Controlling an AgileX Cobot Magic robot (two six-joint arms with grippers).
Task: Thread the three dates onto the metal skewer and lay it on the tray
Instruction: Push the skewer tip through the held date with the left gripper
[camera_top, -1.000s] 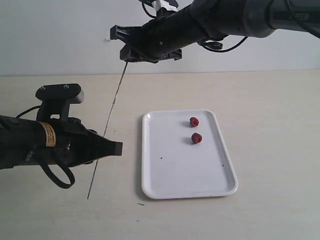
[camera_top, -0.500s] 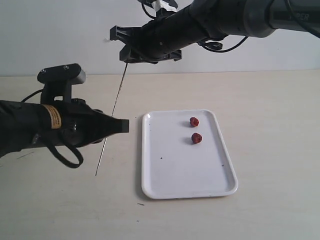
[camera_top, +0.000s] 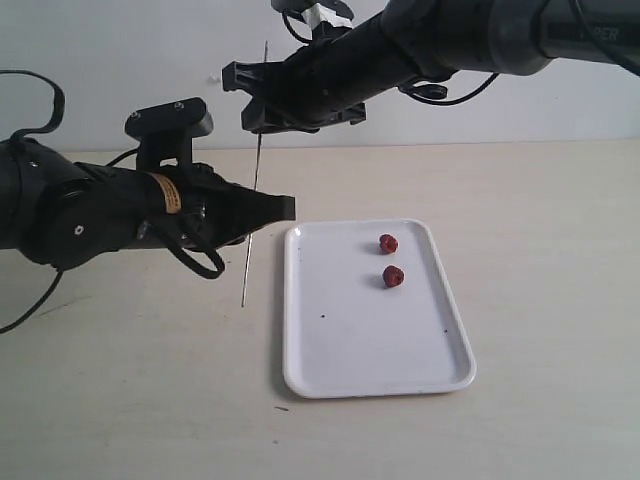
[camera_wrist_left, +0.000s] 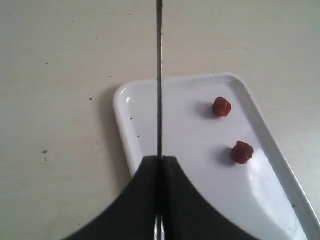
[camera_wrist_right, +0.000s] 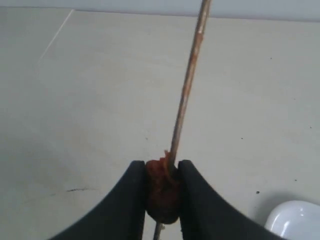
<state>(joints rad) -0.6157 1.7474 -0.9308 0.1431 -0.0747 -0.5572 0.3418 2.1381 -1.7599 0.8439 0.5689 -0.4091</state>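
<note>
The left hand (camera_wrist_left: 159, 162) is clamped shut on the metal skewer (camera_wrist_left: 159, 75), which stands near-upright just beside the tray's (camera_top: 330, 370) left edge. Up beyond the tray's far left corner, the right hand (camera_wrist_right: 162, 172) pinches the first date (camera_wrist_right: 161, 195) (skewer running through it). The second date (camera_top: 388, 243) and third date (camera_top: 394, 276) lie near each other on the tray's far half.

Three dates (camera_top: 388, 243) (camera_top: 394, 276) (camera_wrist_right: 162, 192), one metal skewer (camera_top: 246, 275), one white tray (camera_top: 380, 340), two arms (camera_top: 90, 205) (camera_top: 420, 40).

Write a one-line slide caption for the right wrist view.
Right gripper clamps a date with the metal skewer pushed through it; tray corner just visible.
</note>
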